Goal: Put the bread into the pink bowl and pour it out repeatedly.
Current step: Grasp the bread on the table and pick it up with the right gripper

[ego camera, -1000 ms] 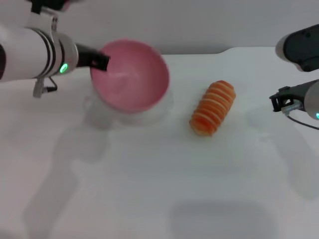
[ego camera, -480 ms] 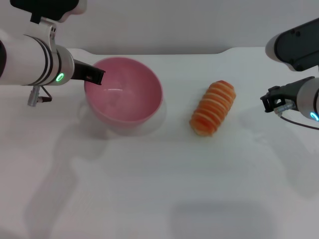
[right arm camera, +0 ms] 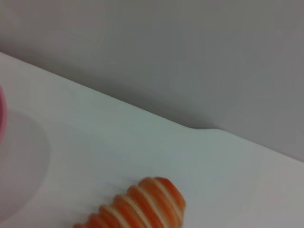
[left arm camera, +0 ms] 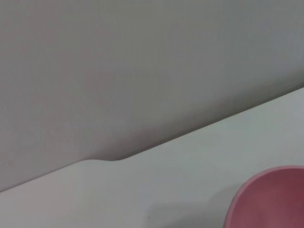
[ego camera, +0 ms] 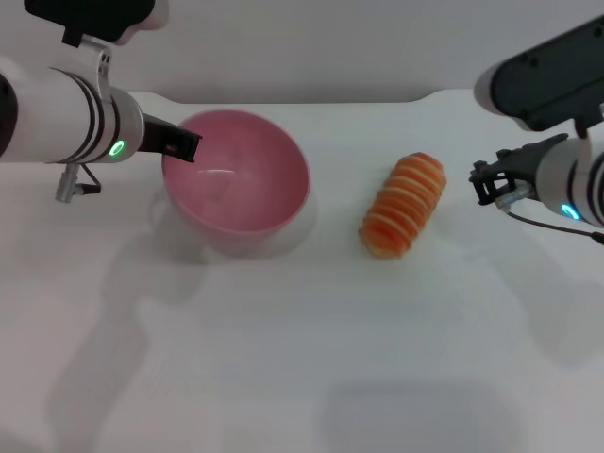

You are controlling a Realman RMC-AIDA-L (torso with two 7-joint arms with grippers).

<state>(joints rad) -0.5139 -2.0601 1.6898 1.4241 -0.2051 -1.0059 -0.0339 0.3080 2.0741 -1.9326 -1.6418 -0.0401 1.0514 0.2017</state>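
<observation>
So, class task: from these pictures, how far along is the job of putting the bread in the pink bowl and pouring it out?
Done: the bread lies out on the table, so a pour looks finished. In hand: the left pincer is at the rim of the pink bowl, which sits upright and empty; the right pincer is beside the bread, apart from it. Left: pick up the bread, drop it in, pour again.

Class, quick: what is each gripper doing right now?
Left gripper: shut on the pink bowl at its rim.
Right gripper: empty, beside the bread.
</observation>
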